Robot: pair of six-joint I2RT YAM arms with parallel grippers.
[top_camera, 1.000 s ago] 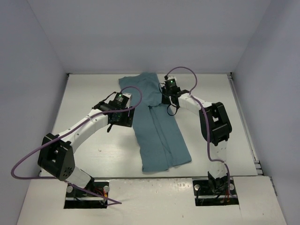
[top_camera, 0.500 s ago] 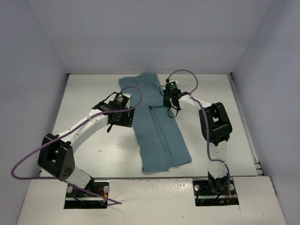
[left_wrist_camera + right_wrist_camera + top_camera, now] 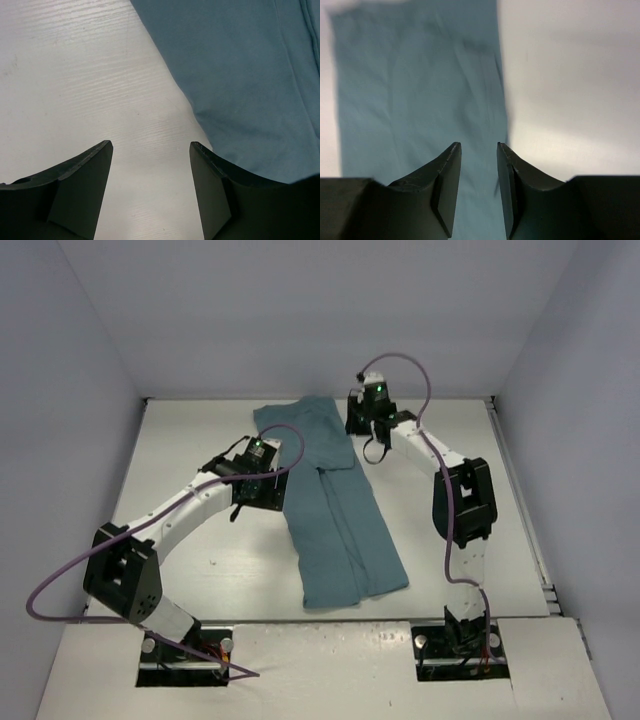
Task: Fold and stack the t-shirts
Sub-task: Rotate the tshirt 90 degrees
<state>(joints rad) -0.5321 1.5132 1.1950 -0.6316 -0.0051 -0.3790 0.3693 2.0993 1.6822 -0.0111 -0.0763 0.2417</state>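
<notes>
The teal trousers lie flat on the white table (image 3: 200, 430) as a long narrow strip, running from the far middle toward the near right. My left gripper (image 3: 262, 498) is open and empty, low over bare table just left of the trousers' left edge; in the left wrist view the gripper (image 3: 150, 145) has the cloth (image 3: 250, 75) to its right. My right gripper (image 3: 359, 428) hovers by the trousers' far right edge. In the right wrist view the gripper (image 3: 479, 145) has its jaws a little apart with nothing between them, above the cloth (image 3: 420, 90).
Grey walls close in the table at the back and both sides. Purple cables (image 3: 290, 440) loop over both arms. Bare tabletop (image 3: 570, 75) lies right of the trousers and also left of it (image 3: 75, 75).
My right gripper has risen and moved a little farther back, and its jaws now stand apart over the cloth. The left arm and the trousers have not moved.
</notes>
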